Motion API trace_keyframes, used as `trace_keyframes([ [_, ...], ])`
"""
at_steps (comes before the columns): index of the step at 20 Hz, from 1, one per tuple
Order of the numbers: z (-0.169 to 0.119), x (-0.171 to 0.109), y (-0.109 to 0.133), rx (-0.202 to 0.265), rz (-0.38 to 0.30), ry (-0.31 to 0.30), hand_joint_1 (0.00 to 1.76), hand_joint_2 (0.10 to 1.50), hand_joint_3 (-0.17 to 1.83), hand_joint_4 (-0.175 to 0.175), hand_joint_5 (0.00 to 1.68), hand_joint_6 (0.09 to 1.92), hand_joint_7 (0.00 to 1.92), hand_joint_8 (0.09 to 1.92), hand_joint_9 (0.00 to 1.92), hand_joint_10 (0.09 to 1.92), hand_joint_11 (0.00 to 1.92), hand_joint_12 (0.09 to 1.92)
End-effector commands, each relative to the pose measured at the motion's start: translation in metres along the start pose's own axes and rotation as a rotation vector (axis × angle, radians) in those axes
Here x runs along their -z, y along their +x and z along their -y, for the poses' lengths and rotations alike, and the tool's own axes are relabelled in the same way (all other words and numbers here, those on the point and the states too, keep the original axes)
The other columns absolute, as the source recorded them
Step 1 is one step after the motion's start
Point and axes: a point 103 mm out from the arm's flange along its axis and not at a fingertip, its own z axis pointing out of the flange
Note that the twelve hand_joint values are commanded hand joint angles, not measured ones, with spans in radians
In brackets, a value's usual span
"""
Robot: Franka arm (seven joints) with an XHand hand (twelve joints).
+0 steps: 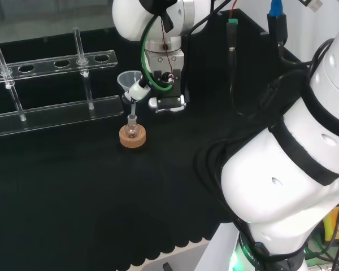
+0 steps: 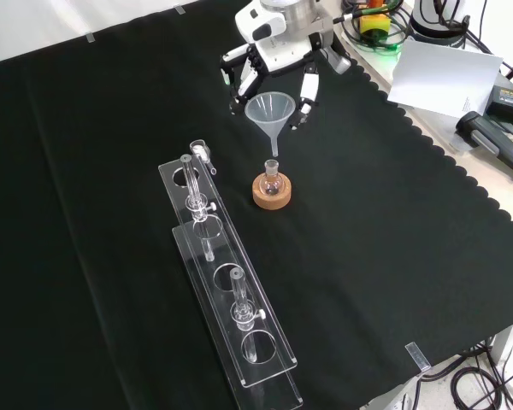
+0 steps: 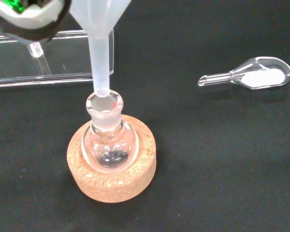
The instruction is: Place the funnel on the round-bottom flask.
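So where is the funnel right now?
In the front view the funnel is in the hand, straight above the little round flask on its cork ring. The wrist view shows its stem tip right at the flask's mouth.

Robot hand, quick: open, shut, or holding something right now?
Robot hand: shut on the funnel, fingers curled around its cone; the stem tip sits at the mouth of the round-bottom flask.

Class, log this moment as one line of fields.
robot hand: shut on funnel | funnel stem tip at mouth of round-bottom flask | flask upright in cork ring | not released
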Motion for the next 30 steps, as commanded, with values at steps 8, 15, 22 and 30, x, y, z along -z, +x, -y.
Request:
trace_keyframes([
  [8,-0.0027,-0.0010,0.0043,-0.028,-0.020,-0.008,0.77,0.57,0.52,-0.003,0.78,0.13,1.09,0.33,0.98,0.24,0.00,1.40],
  [15,-0.0052,0.0027,0.0025,-0.012,-0.012,-0.003,0.78,0.57,0.53,-0.003,0.78,0.14,1.09,0.33,0.98,0.24,0.00,1.40],
  [22,-0.0025,0.0051,0.0010,-0.011,-0.003,-0.011,0.78,0.57,0.53,-0.003,0.78,0.14,1.10,0.32,0.99,0.24,0.00,1.39],
  [30,0.0011,0.0047,0.0015,-0.019,-0.016,-0.007,0.78,0.57,0.54,-0.003,0.78,0.15,1.10,0.32,0.99,0.24,0.00,1.39],
])
